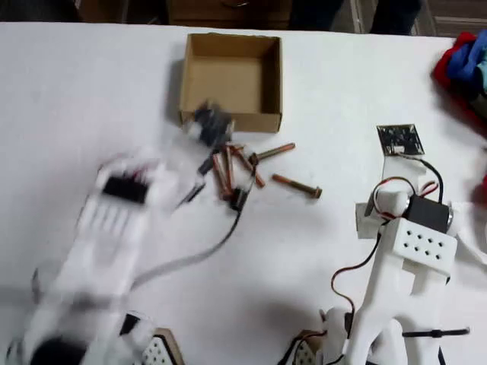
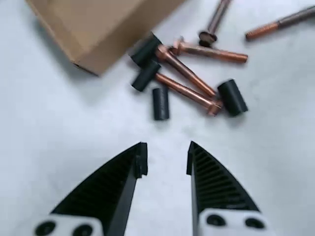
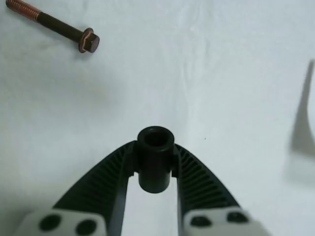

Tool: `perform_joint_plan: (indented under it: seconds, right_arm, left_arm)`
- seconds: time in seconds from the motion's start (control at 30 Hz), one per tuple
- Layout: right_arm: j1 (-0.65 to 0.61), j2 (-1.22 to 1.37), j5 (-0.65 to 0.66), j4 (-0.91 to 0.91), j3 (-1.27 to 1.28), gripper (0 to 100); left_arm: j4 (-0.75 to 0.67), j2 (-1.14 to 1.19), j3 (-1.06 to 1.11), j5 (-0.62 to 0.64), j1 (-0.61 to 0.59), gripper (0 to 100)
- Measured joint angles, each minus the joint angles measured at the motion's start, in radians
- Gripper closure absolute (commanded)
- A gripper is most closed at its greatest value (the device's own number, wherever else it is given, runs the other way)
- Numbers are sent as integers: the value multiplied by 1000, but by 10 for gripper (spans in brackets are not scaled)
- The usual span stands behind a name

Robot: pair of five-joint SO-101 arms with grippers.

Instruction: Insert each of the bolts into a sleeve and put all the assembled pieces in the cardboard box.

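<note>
My left gripper (image 2: 166, 158) is open and empty, a short way in front of a pile of copper bolts (image 2: 187, 91) and black sleeves (image 2: 161, 103). No bolt there has a sleeve on its end. The cardboard box (image 2: 98, 29) stands just beyond the pile. In the high view the box (image 1: 232, 76) is at the back middle, with the pile (image 1: 236, 171) in front of it and a lone bolt (image 1: 297, 185) to its right. My right gripper (image 3: 155, 156) is shut on an upright black sleeve (image 3: 155, 140), above the white table. One bolt (image 3: 54, 27) lies farther off.
The left arm (image 1: 114, 220) reaches in from the front left, and the right arm (image 1: 411, 236) stands at the front right. A grey cable (image 1: 190, 258) runs from the pile toward the front. Coloured cloth (image 1: 464, 61) lies at the back right edge.
</note>
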Motion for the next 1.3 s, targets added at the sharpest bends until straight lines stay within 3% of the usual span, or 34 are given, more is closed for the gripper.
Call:
perform_joint_plan:
  seconds: [0.17, 0.3, 0.5, 0.77, 1.03, 1.17, 1.3]
  right_arm:
    - [0, 0, -3, -9, 26, 976]
    - [2, 0, -3, -9, 26, 976]
    - [2, 0, -3, -9, 26, 976]
    - [2, 0, -3, -9, 26, 976]
    - [2, 0, -3, -9, 26, 976]
    - [2, 0, -3, -9, 26, 976]
    - [2, 0, -3, -9, 26, 976]
  left_arm:
    - [302, 466, -468, 327, 57, 842]
    - [442, 743, -740, 417, 95, 841]
    - [535, 1011, -1008, 506, 97, 842]
    - [543, 1181, -1106, 730, 97, 845]
    - [543, 1278, -1122, 770, 97, 849]
    - [555, 1293, -1138, 770, 97, 959]
    - [555, 1295, -1140, 652, 97, 976]
